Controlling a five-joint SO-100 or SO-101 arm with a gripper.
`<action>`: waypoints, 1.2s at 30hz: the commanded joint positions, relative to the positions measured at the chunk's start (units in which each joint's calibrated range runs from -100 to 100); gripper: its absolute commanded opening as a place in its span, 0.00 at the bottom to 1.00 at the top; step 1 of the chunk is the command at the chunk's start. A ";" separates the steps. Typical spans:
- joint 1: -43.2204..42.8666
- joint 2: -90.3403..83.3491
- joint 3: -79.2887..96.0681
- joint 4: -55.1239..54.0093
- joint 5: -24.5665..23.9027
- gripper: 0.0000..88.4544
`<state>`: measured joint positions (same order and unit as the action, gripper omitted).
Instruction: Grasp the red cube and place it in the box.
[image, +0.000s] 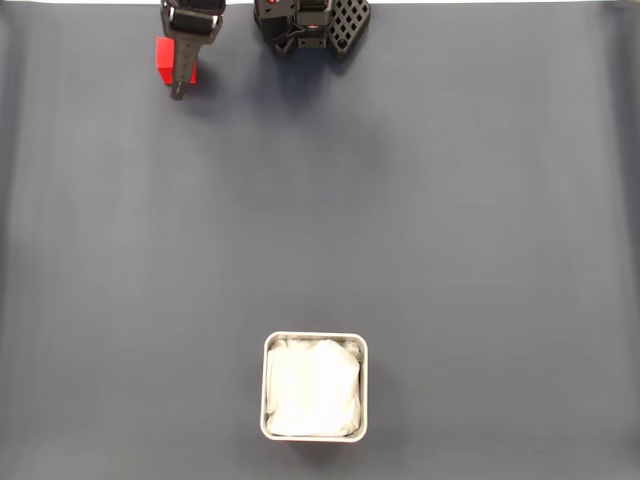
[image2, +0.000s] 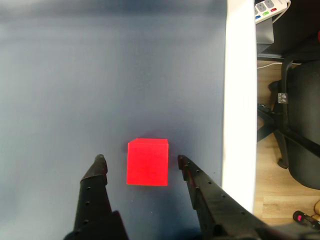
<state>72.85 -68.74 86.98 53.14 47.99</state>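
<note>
I see the table first: a wide, dark grey-blue mat that covers nearly all of the fixed view, with a thin white strip along its top edge. In the wrist view the same mat ends at a white edge band on the right, and past it are a wooden floor, the base of a black office chair and a power strip at the top right corner.

The box sits near the bottom edge of the table in the fixed view, a little left of the middle. It is square with a pale metal rim and rounded corners, and white crumpled lining is inside it.

The arm's black base stands at the top edge, just left of centre. The gripper reaches down at the top left, close to the same edge, well apart from the box.

The cube lies at that top left spot, its red face showing just left of the gripper in the fixed view. In the wrist view the cube rests flat on the mat between the two black fingers. The jaws stand wide, one tip on each side of the cube, with a clear gap of mat on both sides, so they hold nothing.
</note>
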 joint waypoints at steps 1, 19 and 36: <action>0.38 -0.07 -0.03 -1.34 0.24 0.38; 0.66 -0.59 -0.39 -1.34 0.83 0.22; 0.80 -0.76 -0.57 -1.01 1.27 0.15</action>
<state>72.85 -68.82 87.34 52.74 48.62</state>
